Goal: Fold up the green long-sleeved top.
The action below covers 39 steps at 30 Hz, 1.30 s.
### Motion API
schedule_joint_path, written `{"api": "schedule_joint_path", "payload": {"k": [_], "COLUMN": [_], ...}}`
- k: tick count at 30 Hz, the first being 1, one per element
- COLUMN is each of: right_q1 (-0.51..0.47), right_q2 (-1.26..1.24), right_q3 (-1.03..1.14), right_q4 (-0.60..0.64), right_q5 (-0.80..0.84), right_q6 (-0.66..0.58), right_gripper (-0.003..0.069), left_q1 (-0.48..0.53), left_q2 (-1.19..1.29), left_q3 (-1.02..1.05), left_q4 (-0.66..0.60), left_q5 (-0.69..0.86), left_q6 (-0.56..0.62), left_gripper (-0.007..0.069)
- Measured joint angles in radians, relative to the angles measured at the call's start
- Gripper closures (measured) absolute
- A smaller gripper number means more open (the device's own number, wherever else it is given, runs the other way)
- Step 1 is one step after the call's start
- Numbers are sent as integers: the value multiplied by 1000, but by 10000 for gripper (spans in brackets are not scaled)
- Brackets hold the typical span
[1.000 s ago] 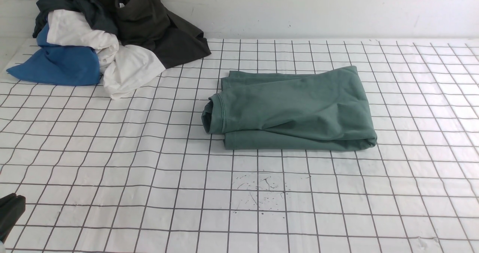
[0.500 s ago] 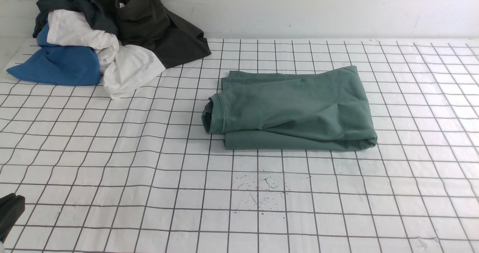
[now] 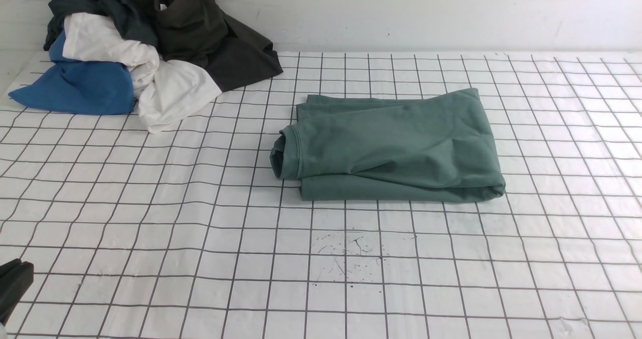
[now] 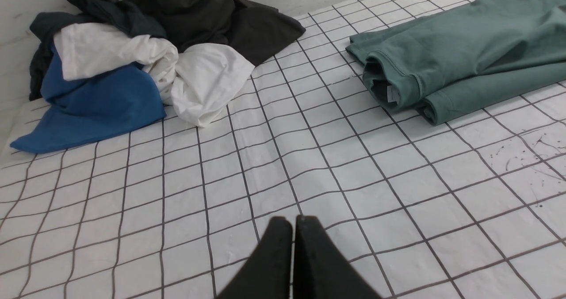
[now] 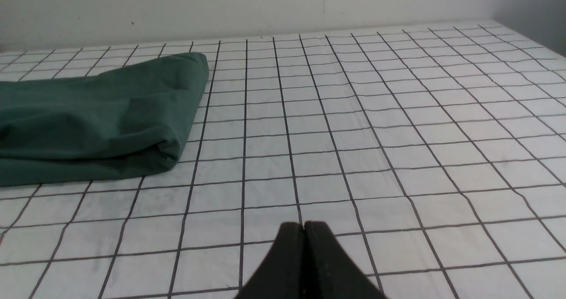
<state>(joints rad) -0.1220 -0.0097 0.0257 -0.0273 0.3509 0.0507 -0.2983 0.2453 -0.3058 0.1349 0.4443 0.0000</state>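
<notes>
In the middle of the white gridded table [image 3: 150, 218], the sage-green cotton long-sleeved top [image 3: 391, 148] lies folded into a compact rectangle; the folding looks done. The left gripper [image 4: 293, 223] and right gripper [image 5: 304, 228] are closed, empty, well apart from it.

Nothing in the front view has moved or changed since before.

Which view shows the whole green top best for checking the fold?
The front view: the green top lies whole and folded. The left wrist view shows mainly its neck end; the right wrist view only its other end.
</notes>
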Motion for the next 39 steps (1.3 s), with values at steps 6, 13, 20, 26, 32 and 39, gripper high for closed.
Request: {"api": "schedule_joint_path", "payload": {"k": [6, 13, 20, 26, 32, 39], "right_q1": [0, 0, 0, 0, 0, 0], "right_q2": [0, 0, 0, 0, 0, 0], "right_q3": [0, 0, 0, 0, 0, 0], "right_q4": [3, 3, 3, 6, 8, 10], "right_q5": [0, 1, 1, 1, 3, 3], "right_q6": [-10, -12, -12, -9, -9, -6], "right_gripper": [669, 669, 669, 669, 669, 669], "left_q1": [0, 0, 0, 21, 150, 243], "left_q2": [0, 0, 0, -115, -256, -256], "left_q3": [0, 0, 0, 78, 214, 332], "left_q4": [0, 0, 0, 11, -141, -186], "left_q5": [0, 0, 0, -8, -99, -179], "left_q6": [0, 0, 0, 0, 5, 35], "left_gripper": [631, 631, 631, 631, 631, 631]}}
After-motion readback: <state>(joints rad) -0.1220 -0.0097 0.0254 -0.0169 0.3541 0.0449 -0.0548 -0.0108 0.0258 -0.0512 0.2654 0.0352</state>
